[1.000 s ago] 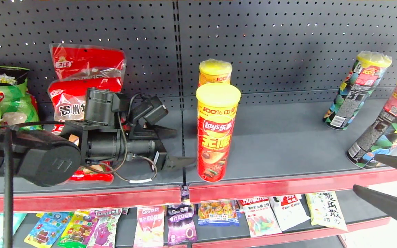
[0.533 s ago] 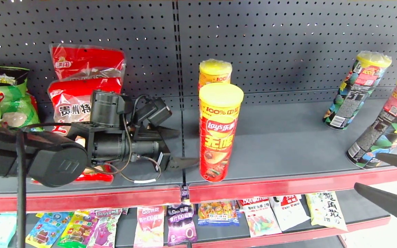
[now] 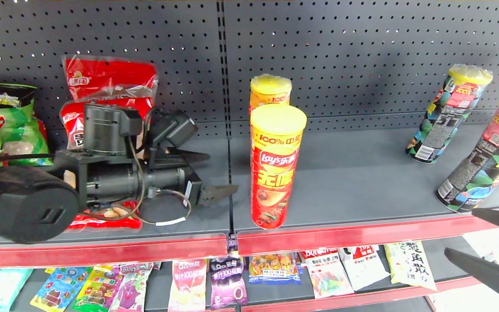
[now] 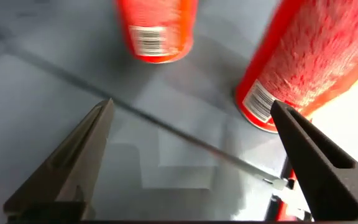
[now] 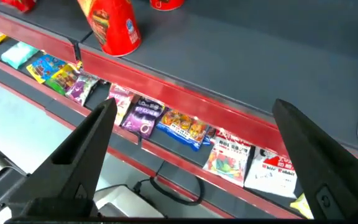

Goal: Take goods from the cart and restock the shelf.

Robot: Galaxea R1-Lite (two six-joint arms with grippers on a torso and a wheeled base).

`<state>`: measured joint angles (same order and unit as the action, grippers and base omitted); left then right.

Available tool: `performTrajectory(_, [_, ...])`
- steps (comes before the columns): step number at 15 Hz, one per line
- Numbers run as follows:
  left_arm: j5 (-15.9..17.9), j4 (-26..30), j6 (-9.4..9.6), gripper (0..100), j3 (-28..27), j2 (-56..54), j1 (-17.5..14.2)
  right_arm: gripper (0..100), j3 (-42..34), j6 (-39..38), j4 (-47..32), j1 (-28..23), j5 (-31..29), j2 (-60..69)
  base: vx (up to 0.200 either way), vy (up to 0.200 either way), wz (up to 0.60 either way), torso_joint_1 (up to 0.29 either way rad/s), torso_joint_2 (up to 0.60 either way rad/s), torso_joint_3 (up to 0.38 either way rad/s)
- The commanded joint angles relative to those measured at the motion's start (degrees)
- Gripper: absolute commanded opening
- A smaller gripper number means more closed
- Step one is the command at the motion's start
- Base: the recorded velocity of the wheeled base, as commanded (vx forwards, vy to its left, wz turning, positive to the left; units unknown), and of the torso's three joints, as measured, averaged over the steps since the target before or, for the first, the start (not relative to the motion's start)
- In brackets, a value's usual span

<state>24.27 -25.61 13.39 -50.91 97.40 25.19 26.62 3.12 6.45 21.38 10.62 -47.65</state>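
The shelf runs wide and grey across the head view, with a pegboard behind it and a red lip along the front. The left gripper is over the shelf's left half, jaws spread and nothing between them, pointing at the red can. That can stands upright near the lip, just beside the fingertips and not touching them. A second can stands right behind it, partly hidden.

The arm crosses in front of two red bags leaning on the pegboard, and a green bag sits at the far left. Over on the right, two patterned cans stand, well apart from the red pair. The right gripper hangs low off the shelf's right front corner, jaws wide and empty.

Small packets line the tier below.

The left wrist view looks out between the open fingers and catches barcodes at the feet of both red cans. The right wrist view looks along the lip onto the packets.
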Motion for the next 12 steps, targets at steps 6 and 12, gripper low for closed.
performTrajectory(6, [-31.7, 19.1, -12.68, 100, 24.4, -53.3, -1.4, 100, -14.7, 0.3, -1.5, -14.3, -6.3, 23.6, 0.000, 0.000, 0.00, 0.000, 0.00, 0.000])
performTrajectory(12, [-38.3, 54.6, -20.15, 100, 29.6, -83.3, -13.7, 100, -16.5, 0.3, -17.2, -22.8, -9.3, 36.1, 0.000, 0.000, 0.00, 0.000, 0.00, 0.000])
